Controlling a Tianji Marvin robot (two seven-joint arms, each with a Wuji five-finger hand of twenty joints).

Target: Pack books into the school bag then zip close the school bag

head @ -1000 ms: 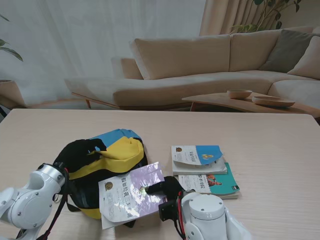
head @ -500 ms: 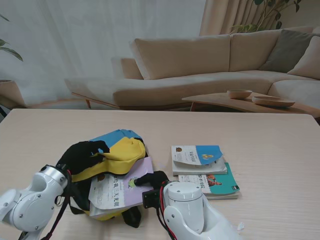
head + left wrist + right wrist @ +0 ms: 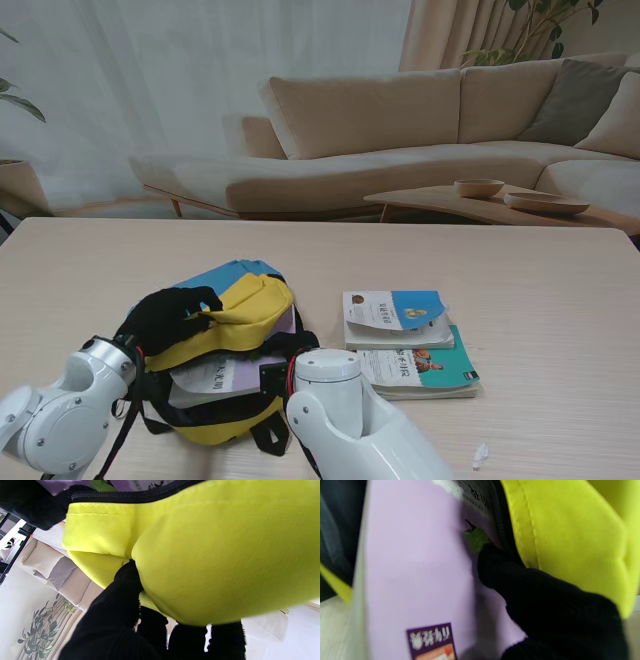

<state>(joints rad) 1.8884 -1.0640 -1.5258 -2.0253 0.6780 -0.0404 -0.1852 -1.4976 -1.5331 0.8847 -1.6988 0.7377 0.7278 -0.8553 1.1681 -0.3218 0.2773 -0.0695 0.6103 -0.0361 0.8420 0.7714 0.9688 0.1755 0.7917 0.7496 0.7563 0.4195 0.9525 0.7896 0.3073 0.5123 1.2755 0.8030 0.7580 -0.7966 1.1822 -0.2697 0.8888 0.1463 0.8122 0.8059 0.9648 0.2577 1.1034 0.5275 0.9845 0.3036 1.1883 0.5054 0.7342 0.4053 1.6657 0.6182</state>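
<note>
Two knit-gloved hands: woven yellow bag (image 3: 232, 312), glossy lilac book (image 3: 415, 575).

Stand camera: high, looking down across the table (image 3: 520, 270) toward the sofa (image 3: 400, 130). Left wrist camera: pressed close against yellow bag fabric (image 3: 212, 555). Right wrist camera: close on the lilac book (image 3: 415, 567). All share the school bag (image 3: 235, 320).

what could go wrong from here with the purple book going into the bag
1. The purple-covered book is only partly inside the yellow and blue school bag; its edge could catch on the black zipper.
2. The left hand pinches only a fold of the yellow flap; if that slips, the opening may drop onto the book.
3. The right hand sits in the opening and could snag when it pulls out.
</note>
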